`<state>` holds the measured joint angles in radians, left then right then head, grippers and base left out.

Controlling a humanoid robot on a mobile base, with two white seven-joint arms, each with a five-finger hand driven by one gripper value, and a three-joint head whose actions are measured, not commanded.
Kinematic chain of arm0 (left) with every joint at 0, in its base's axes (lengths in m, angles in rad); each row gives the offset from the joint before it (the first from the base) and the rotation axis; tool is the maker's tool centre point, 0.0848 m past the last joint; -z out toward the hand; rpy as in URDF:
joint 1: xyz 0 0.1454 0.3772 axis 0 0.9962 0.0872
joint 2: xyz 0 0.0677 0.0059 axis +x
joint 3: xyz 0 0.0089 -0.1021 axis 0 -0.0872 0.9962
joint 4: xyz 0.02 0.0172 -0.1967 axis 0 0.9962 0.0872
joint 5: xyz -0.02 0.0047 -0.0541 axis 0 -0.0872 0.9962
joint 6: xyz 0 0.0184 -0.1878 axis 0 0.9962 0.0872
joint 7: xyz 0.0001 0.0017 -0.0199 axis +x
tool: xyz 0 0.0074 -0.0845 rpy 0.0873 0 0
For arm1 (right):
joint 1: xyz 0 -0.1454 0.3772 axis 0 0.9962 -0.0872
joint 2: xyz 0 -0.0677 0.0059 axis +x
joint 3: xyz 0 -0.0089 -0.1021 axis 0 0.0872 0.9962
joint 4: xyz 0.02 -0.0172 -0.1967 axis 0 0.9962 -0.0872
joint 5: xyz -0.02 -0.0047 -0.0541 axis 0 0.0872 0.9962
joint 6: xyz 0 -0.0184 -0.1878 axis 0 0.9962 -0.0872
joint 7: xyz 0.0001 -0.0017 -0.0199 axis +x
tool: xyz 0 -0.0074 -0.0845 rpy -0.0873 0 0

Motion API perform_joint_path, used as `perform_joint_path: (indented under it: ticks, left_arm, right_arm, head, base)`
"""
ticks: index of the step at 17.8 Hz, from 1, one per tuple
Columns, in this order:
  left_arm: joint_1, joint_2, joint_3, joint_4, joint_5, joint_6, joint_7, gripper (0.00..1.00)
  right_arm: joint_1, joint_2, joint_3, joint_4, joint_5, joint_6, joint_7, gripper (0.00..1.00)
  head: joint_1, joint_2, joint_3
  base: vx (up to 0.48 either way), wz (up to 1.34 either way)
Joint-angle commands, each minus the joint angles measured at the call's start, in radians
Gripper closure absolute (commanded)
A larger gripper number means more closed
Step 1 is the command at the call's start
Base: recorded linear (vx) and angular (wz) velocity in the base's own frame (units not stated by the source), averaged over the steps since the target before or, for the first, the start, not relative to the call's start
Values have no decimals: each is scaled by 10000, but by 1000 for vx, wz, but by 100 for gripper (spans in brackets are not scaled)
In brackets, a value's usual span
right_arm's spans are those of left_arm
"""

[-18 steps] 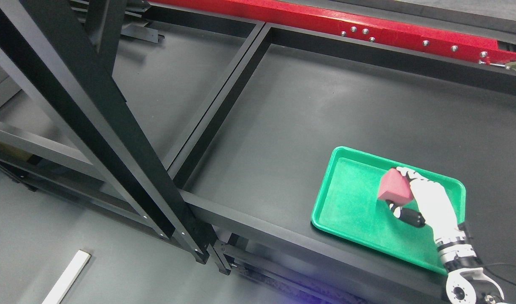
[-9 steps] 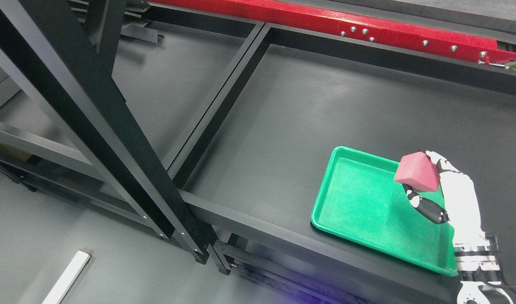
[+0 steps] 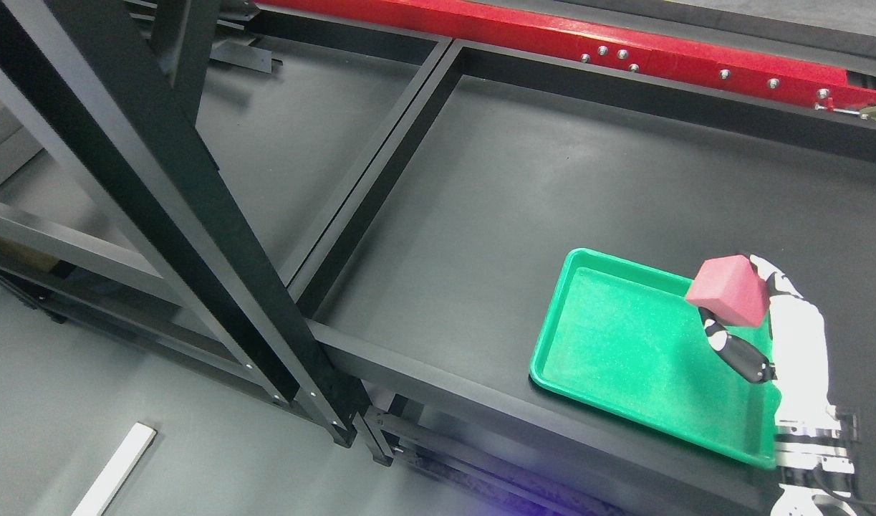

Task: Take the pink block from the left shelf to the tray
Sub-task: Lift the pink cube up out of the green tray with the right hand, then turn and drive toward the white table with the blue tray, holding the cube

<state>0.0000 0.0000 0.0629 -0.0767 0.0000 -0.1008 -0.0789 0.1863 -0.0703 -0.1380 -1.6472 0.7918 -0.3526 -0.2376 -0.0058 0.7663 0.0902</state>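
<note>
Gripping the pink block [image 3: 729, 290] between thumb and fingers, the right hand [image 3: 785, 330] is seen at the lower right, its white forearm rising from the bottom edge. The block is a matte, solid pink cube-like piece with soft edges and no markings; three faces are visible, the top one paler than the sides. It is held tilted, one corner turned towards the upper left, and no clear long axis can be made out, since its sides look about equal. The block is carried above the far right part of the green tray [image 3: 624, 344], apart from the tray's floor. The tray lies on the dark shelf surface [image 3: 552, 186], near its front edge. A black frame post [image 3: 158, 201] crosses the left of the view. A red beam [image 3: 624, 46] runs along the top.
</note>
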Motion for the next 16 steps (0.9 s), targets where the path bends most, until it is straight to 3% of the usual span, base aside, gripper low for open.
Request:
perform_joint_path:
  ticks: [1,16]
  left_arm:
    - [92,175,0,0,-15,-5,-8,0]
    - [92,175,0,0,-15,-5,-8,0]
  right_arm:
    - [85,529,-461,-401,-201,151,60,97]
    - [101,529,-461,-448,-540,504,121,97]
  head:
    - [0,0,0]
    - [0,0,0]
  base:
    - [-12,22]
    - [-46,198]
